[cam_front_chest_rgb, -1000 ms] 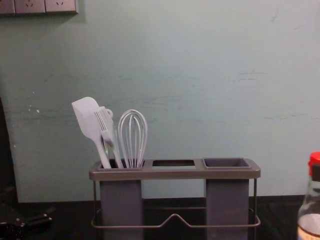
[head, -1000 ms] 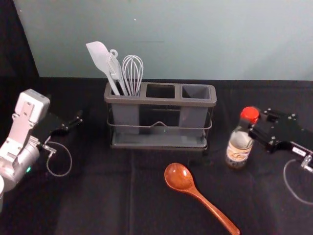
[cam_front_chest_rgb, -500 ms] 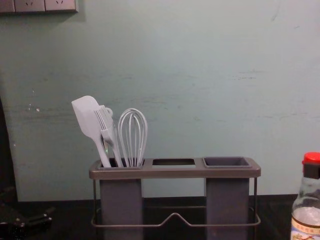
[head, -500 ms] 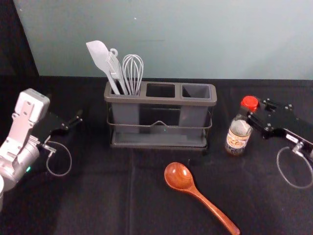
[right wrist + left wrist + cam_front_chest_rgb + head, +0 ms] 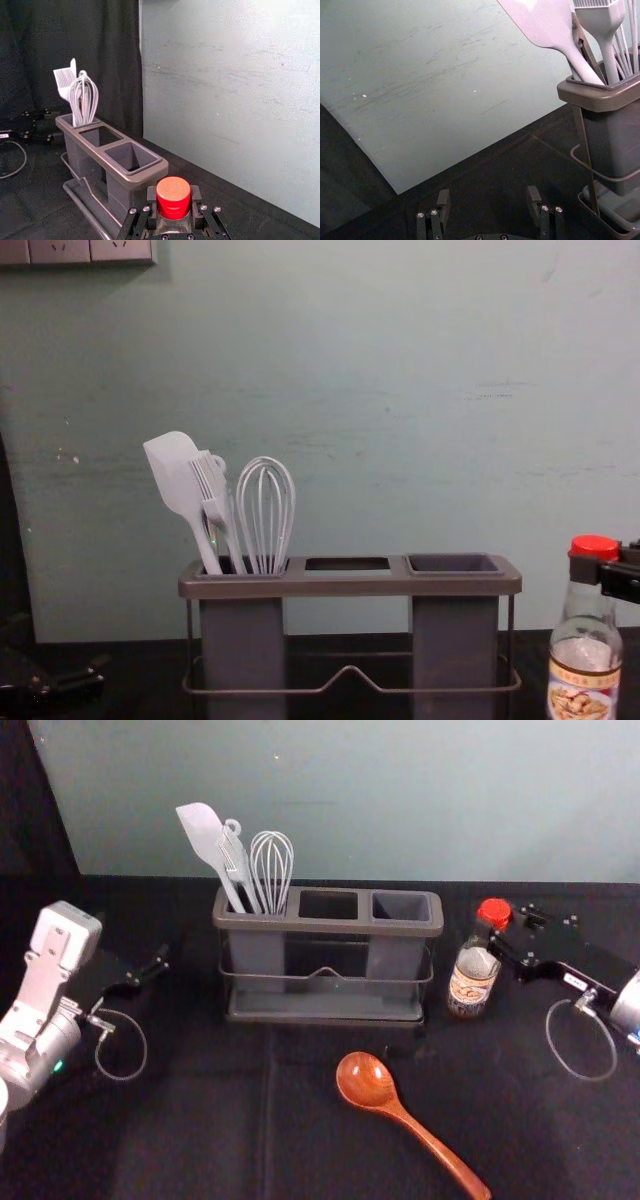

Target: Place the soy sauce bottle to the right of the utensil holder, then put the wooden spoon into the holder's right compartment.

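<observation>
Three compartments [image 5: 329, 905] in one row are noted in the utensil holder [image 5: 330, 926], the largest item inspected, upright on the black cloth [image 5: 200, 1130]. My left gripper [image 5: 150, 970] is parked off the holder's left side, its fingers found spread apart with a gap between them. My right gripper [image 5: 503, 931] is at the holder's right, its fingers closed on the neck of the soy sauce bottle [image 5: 472, 982] from both sides. I record the bottle as upright, right of the holder and apart from it; whether its base touches the cloth I cannot tell. The wooden spoon [image 5: 366, 1082] lies on the cloth in front of the holder, bowl nearer to it, handle slanting toward me and to the right. The left compartment contains a spatula [image 5: 203, 835], a whisk [image 5: 270, 870] and a brush [image 5: 213, 495]. Smallest item: the bottle's red cap [image 5: 493, 913], seated just above my right fingers.
</observation>
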